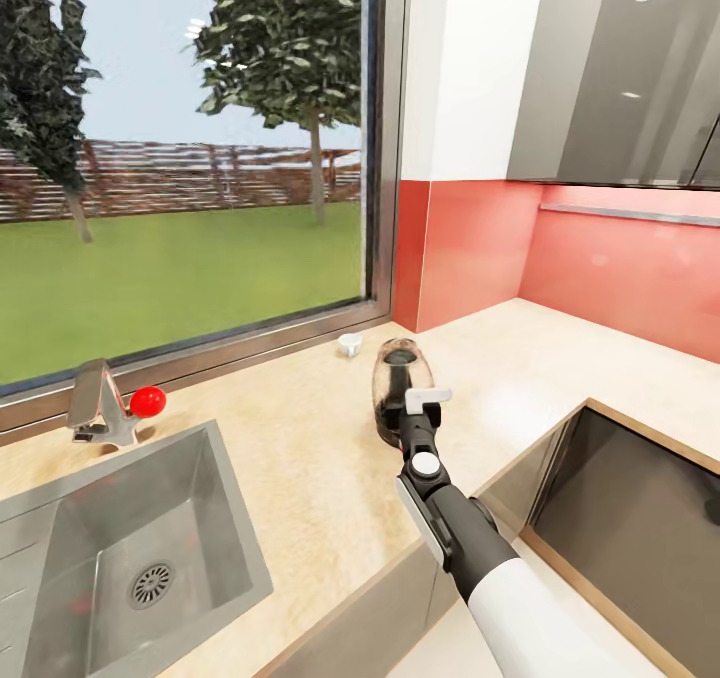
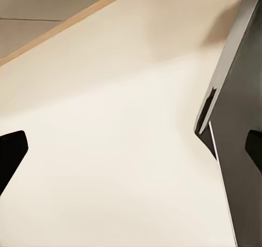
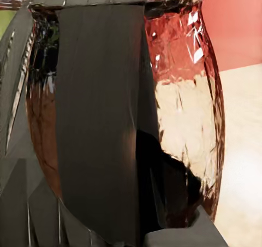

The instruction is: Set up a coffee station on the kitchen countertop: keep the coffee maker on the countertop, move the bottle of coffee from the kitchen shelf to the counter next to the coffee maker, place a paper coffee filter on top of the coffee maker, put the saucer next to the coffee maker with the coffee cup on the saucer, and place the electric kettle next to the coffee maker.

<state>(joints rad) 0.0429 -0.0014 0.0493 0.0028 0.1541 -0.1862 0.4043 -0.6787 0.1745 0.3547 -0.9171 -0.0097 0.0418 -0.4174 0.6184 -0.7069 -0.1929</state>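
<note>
The electric kettle (image 1: 396, 386), a rounded clear glass body with a black handle and black base, stands on the light wood bench (image 1: 300, 458) at frame centre in the head view, with the right tool (image 1: 412, 410) clenched on its handle. In the right wrist view the glass wall (image 3: 185, 94) reflects the red backsplash. The small white coffee cup (image 1: 350, 344) sits just above the kettle, near the window; the left tool is open and empty.

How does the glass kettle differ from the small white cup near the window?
The rounded clear glass kettle is taller and see-through; the small white cup is low and opaque. The right end effector is at the kettle's handle; the cup stands free, nearer the window. Both rest on the light wood countertop.
</note>
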